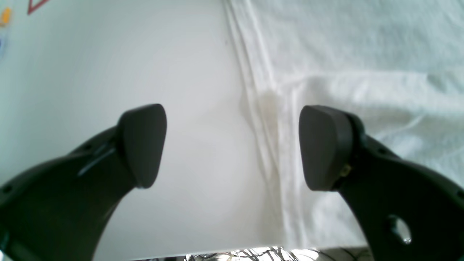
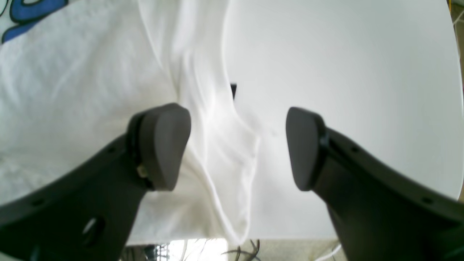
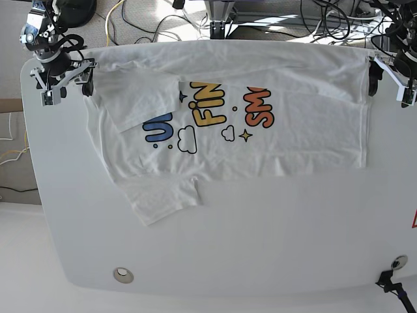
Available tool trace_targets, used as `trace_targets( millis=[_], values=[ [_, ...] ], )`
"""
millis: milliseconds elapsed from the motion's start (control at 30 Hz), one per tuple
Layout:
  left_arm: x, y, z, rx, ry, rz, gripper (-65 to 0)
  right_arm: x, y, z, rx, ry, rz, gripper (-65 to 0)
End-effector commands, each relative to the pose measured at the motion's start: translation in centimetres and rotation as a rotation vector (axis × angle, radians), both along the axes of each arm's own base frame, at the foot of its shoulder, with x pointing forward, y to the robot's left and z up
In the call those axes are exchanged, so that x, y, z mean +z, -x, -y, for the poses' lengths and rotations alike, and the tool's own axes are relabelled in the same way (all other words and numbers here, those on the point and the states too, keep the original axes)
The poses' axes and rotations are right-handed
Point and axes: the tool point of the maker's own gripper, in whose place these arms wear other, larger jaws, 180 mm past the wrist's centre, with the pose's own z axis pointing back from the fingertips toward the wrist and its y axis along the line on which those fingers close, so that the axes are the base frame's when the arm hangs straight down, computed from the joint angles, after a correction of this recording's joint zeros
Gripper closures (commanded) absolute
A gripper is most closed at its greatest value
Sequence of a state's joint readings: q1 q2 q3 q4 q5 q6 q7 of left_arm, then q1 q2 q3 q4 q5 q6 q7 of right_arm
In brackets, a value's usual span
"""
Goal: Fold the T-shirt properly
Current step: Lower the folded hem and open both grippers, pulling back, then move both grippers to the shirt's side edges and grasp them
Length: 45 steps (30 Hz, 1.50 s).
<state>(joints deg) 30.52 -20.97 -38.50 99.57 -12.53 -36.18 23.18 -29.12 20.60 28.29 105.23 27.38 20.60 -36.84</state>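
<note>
The white T-shirt [image 3: 293, 143] lies spread on the white table [image 3: 228, 254], its colourful print facing up and its far edge folded over toward the middle. One sleeve [image 3: 159, 199] sticks out at the front left. My right gripper [image 3: 67, 88] hovers at the shirt's far left corner. In its wrist view it [image 2: 237, 145] stands open over the rumpled edge of the T-shirt [image 2: 72, 90], near a small black tag [image 2: 233, 90]. My left gripper [image 3: 389, 85] is at the far right corner. It [image 1: 232, 145] is open above the hem of the T-shirt [image 1: 362, 54], holding nothing.
Cables [image 3: 313, 26] and stands crowd the floor behind the table's far edge. A round hole [image 3: 121, 274] sits near the front left of the table. A red mark [image 3: 414, 222] shows at the right edge, and another cable end [image 3: 391, 280] lies at the front right corner.
</note>
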Motion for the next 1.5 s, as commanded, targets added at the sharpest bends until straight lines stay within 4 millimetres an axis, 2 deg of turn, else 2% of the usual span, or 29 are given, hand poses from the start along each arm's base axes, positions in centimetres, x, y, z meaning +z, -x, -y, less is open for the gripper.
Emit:
trace_targets(
  millis=[0,67,133,267,367,500,667,733,833,900,1033,1167,1267,1400,1467],
  values=[
    [2.1,-2.1,-0.4,-0.002,-0.019,0.075,-54.1,1.7,-1.7,-0.1,0.018,0.004,0.061,-43.1],
    [2.8,-4.1,-0.9,0.017,-0.040,0.085,-54.1,2.6,-3.7,-0.2,0.014,-0.002,0.095,-43.2],
    [3.8,-6.9,-0.6,0.013,-0.068,0.099,-54.1,3.4,-5.8,-0.2,0.011,-0.010,0.116,-43.2],
    [3.8,-10.9,-0.1,0.015,-0.056,0.104,-54.1,4.9,-10.8,-1.8,0.050,-0.048,0.179,-43.2],
    [3.1,-13.7,0.8,0.002,0.000,0.107,-54.1,4.9,-14.3,-2.8,0.067,-0.088,0.193,-43.2],
    [2.0,-16.6,0.8,0.019,0.075,0.095,-54.1,4.4,-18.6,-3.7,0.073,-0.144,0.184,-43.1],
    [0.2,-18.7,0.3,0.059,0.161,0.055,-54.1,3.5,-23.5,-4.8,0.075,-0.202,0.196,-43.1],
    [-0.9,-18.9,0.1,0.077,0.193,0.031,-54.1,3.0,-25.4,-5.1,0.073,-0.214,0.186,-43.1],
    [-1.3,-19.0,0.1,0.084,0.208,0.021,-54.1,2.7,-27.8,-4.6,0.055,-0.186,0.197,-43.1],
    [-1.4,-19.0,0.2,0.084,0.209,0.020,-54.1,2.4,-29.2,-5.0,0.046,-0.179,0.195,-43.1],
    [-1.6,-18.8,0.2,0.084,0.210,0.015,-54.1,1.2,-30.6,-5.0,0.017,-0.177,0.186,-43.2],
    [-2.9,-17.5,0.3,0.087,0.210,-0.019,-54.1,-0.3,-30.3,-5.6,0.005,-0.198,0.164,-43.2],
    [-3.1,-17.3,0.3,0.088,0.210,-0.024,-54.1,-1.3,-29.9,-7.5,0.021,-0.225,0.147,-43.2],
    [-3.6,-16.7,0.1,0.091,0.208,-0.039,-54.1,-2.5,-29.0,-8.5,0.028,-0.237,0.124,-43.2],
    [-3.6,-16.6,0.0,0.093,0.206,-0.040,-54.1,-3.4,-28.6,-10.2,0.042,-0.262,0.109,-43.2]
  ],
)
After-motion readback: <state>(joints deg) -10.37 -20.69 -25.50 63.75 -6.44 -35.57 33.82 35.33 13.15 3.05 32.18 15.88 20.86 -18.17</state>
